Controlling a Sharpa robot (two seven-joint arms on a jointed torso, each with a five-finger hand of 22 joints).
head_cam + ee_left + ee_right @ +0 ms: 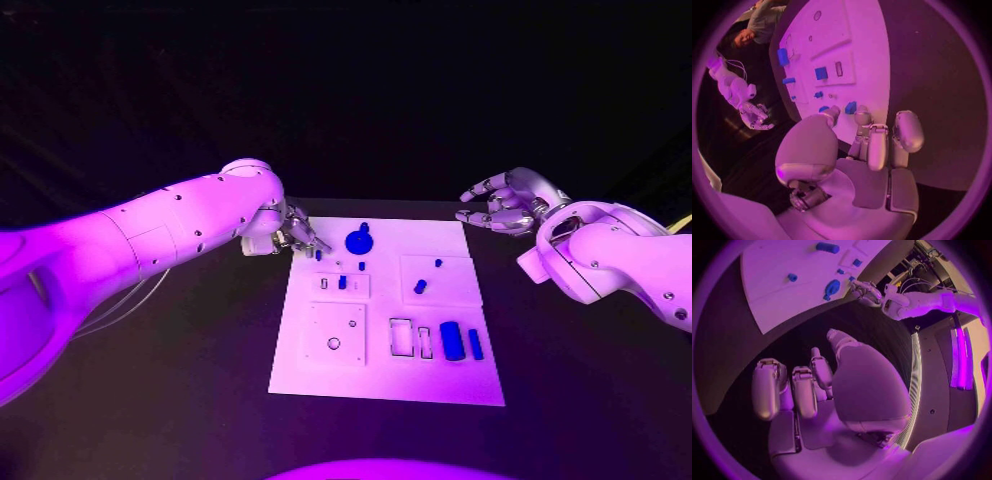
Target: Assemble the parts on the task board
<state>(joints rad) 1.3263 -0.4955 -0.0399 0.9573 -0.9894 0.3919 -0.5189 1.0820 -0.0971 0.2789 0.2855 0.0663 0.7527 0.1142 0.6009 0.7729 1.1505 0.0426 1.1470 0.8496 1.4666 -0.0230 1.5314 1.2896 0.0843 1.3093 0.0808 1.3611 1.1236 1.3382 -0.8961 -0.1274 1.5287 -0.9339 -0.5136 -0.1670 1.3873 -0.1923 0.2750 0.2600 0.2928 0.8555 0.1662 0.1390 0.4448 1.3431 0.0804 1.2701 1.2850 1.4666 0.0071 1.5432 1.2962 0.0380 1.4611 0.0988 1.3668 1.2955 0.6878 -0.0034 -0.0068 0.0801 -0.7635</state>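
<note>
Robot lab, a test bench in a dark room.
A black table point(173, 400) carries a white task board point(433, 385) with small blue parts point(451, 340), between two white arms under coloured light.

The left silver many-fingered hand point(870, 142) is rising over the far edge of the flat white task board point(864, 55), its fingers point(877, 147) lying loosely side by side and gripping nothing, with the thumb tip close to a small blue part point(851, 107) at the board's edge. Further small blue parts are lying on the board: a square blue block point(821, 73) beside a narrow rectangular slot point(839, 68), a tiny blue piece point(819, 94), and two larger blue pieces point(783, 56) towards the near side. The board is resting on the black surface point(936, 85), and the right silver hand point(756, 116) is hovering well apart from the board with its fingers curled.
</note>
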